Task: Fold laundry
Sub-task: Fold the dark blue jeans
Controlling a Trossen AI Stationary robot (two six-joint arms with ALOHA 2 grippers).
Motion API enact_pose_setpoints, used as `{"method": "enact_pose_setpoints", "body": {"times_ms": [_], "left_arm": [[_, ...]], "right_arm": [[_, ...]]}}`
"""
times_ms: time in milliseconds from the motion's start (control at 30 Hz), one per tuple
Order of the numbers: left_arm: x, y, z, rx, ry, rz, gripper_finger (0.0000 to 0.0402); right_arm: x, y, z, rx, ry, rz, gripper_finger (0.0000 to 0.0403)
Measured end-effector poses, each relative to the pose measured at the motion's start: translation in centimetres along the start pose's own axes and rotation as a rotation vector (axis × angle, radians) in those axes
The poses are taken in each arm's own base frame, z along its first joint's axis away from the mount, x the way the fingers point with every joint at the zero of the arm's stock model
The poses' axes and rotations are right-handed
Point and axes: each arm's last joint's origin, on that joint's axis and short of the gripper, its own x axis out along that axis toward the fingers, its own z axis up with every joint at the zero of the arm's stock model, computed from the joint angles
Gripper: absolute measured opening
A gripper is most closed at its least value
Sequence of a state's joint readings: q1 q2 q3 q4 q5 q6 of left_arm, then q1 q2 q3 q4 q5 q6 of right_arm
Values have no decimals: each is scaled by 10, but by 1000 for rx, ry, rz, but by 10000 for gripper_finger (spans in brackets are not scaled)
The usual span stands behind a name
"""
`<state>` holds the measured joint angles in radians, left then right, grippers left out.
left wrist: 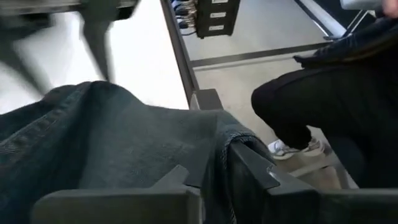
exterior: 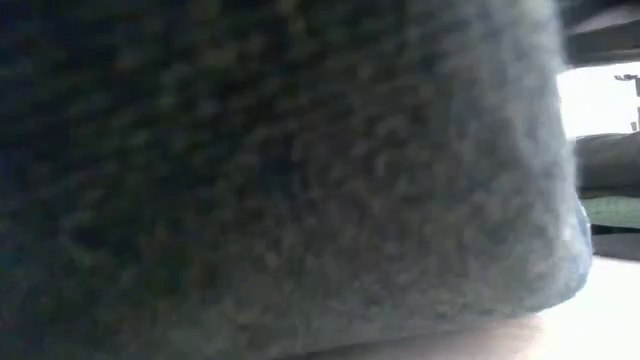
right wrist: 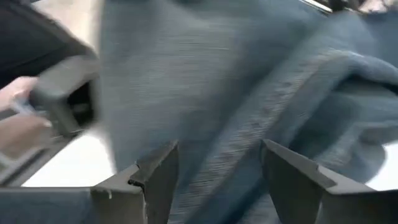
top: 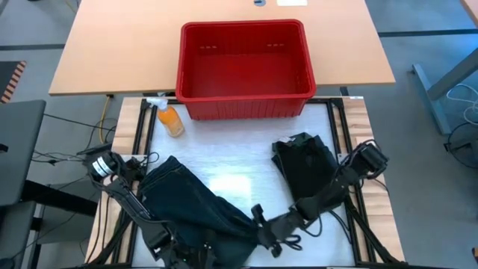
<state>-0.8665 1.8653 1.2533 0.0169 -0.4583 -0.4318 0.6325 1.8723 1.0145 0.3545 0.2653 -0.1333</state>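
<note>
Floppy dark-blue denim garment (top: 190,205) is pinched by left gripper (left wrist: 214,186); right gripper (right wrist: 217,177) is spread open; hems are best grabbed.

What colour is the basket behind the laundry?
Red: the basket shows best in the high view.

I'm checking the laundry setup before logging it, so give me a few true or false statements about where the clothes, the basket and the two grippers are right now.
1. The red basket holds clothes. False: it looks empty.
2. The left gripper is shut on the dark denim garment. True.
3. The right gripper is shut. False: it is open, fingers either side of the denim.
4. A black garment lies apart on the table's right. True.
5. An orange bottle stands inside the basket. False: it lies beside it.
</note>
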Motion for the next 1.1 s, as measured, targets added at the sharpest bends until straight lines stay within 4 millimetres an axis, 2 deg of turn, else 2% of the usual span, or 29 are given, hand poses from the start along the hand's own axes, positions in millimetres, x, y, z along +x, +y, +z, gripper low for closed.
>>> {"method": "enact_pose_setpoints", "body": {"times_ms": [200, 333, 467, 567, 700, 800, 933, 1100], "left_arm": [[14, 1, -17, -87, 110, -40, 96], [10, 7, -17, -134, 260, -99, 132], [-11, 13, 4, -195, 386, -132, 146], [-33, 17, 19, -154, 429, -120, 145], [-65, 31, 33, -4, 330, 64, 135], [-73, 52, 26, 88, 297, 244, 129], [-65, 92, 9, 66, 310, 360, 126], [-58, 132, -16, 98, 348, 438, 126]], "right_arm": [[4, -19, -7, 69, 55, -44, 249], [4, -24, -19, 47, 177, -115, 249], [2, -30, -29, 21, 283, -171, 249], [0, -36, -33, 29, 333, -178, 249], [-8, -47, -32, 42, 373, -171, 249], [-20, -57, -22, 56, 351, -158, 249], [-47, -71, -9, 72, 286, -170, 249], [-69, -82, -22, 191, 149, -126, 249]]}}
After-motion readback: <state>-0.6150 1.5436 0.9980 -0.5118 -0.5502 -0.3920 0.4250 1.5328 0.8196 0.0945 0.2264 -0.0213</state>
